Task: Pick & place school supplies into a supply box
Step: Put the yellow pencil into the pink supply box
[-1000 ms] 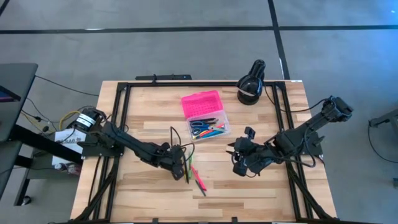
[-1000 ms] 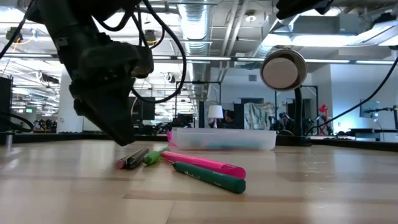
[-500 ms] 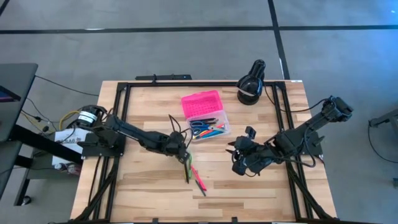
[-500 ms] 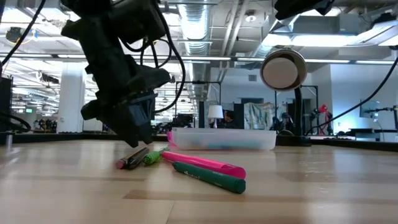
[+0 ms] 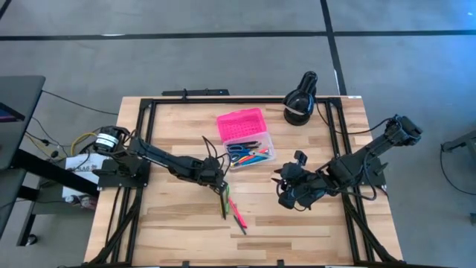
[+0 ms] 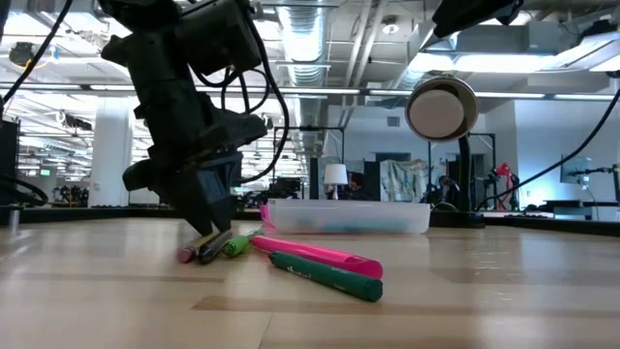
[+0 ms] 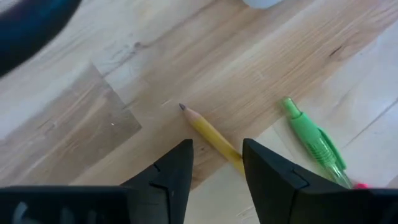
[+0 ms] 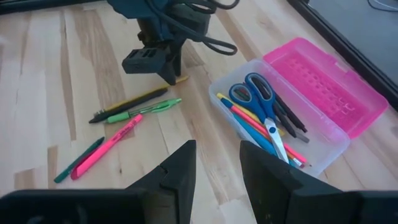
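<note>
The supply box lies open in the table's middle: pink lid (image 5: pixel 240 124), clear base (image 5: pixel 251 154) holding blue-handled scissors (image 8: pixel 258 93) and several pens. On the wood nearer the near edge lie a yellow pencil (image 7: pixel 208 134), a dark pencil (image 8: pixel 134 99), a light green pen (image 7: pixel 314 146), a pink pen (image 8: pixel 109 146) and a dark green pen (image 6: pixel 329 274). My left gripper (image 7: pixel 217 163) is open and low over the table (image 6: pixel 199 237); its fingers stand on either side of the yellow pencil, just behind its tip. My right gripper (image 8: pixel 214 165) is open and waits right of the box (image 5: pixel 282 186).
A black lamp (image 5: pixel 301 97) stands at the table's far edge, right of the box, and shows above the box in the low view (image 6: pixel 441 109). A black frame rail (image 5: pixel 141 141) runs around the table. Bare wood (image 5: pixel 171 223) lies toward the near left.
My left gripper has moved a short way toward the far edge and the box, then come down until its fingertips reach the table at the far ends of the pencils. The pens and the box have stayed where they were.
</note>
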Action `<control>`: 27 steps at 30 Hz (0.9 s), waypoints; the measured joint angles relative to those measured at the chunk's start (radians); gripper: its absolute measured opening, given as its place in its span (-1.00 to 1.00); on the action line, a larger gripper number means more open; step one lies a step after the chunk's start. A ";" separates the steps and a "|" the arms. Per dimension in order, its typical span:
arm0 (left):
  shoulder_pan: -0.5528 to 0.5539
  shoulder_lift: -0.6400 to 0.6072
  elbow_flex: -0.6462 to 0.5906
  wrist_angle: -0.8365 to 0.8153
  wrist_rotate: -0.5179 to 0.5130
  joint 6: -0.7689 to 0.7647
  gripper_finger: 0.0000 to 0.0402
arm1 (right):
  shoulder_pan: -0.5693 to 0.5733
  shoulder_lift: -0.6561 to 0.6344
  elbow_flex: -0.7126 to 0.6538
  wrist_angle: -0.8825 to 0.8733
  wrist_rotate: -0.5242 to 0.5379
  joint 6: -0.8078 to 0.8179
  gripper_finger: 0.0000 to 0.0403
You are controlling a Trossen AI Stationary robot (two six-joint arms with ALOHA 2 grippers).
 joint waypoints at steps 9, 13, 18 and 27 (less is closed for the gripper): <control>0.000 0.001 -0.001 -0.039 0.031 0.050 -0.44 | -0.007 0.000 0.000 -0.013 0.000 -0.002 -0.42; 0.000 0.002 0.001 -0.075 0.074 0.121 -0.45 | -0.005 0.000 0.000 -0.020 0.000 -0.002 -0.42; -0.006 -0.003 0.001 -0.095 0.118 0.205 -0.45 | -0.005 0.000 0.000 -0.019 0.000 -0.002 -0.42; -0.010 -0.042 0.033 -0.256 0.211 0.319 -0.45 | -0.005 0.000 0.000 -0.019 -0.001 0.006 -0.42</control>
